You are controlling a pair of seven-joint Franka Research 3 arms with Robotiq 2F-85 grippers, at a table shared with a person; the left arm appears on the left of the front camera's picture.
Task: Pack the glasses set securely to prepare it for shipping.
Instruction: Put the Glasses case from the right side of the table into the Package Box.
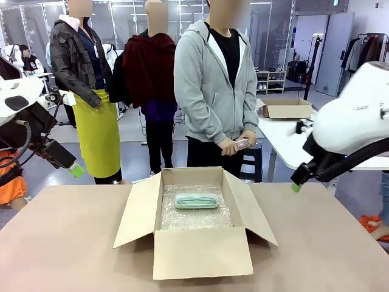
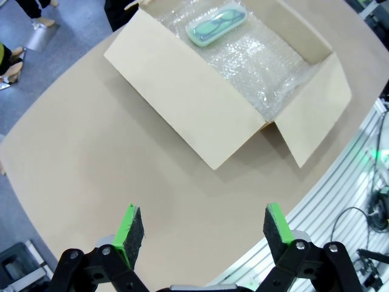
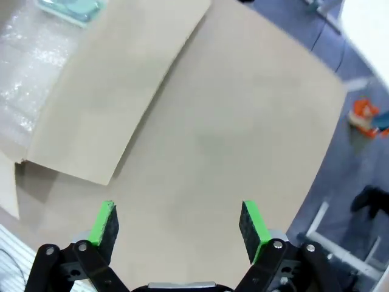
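While the mint-green case (image 1: 196,201) lies boxed on bubble wrap (image 1: 194,218), the pink case (image 1: 242,144) sits in the person's hand (image 1: 227,146); your left claw (image 2: 197,228) and right claw (image 3: 176,222) gape empty.

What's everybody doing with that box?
They are packing glasses cases for shipping. An open cardboard box sits on the table, lined with bubble wrap, and a mint-green glasses case lies flat on the wrap. The person in the grey hoodie stands at the far side with a pale pink glasses case in their hands. The robot's left fingers and right fingers are open and empty, up above the table on either side of the box.
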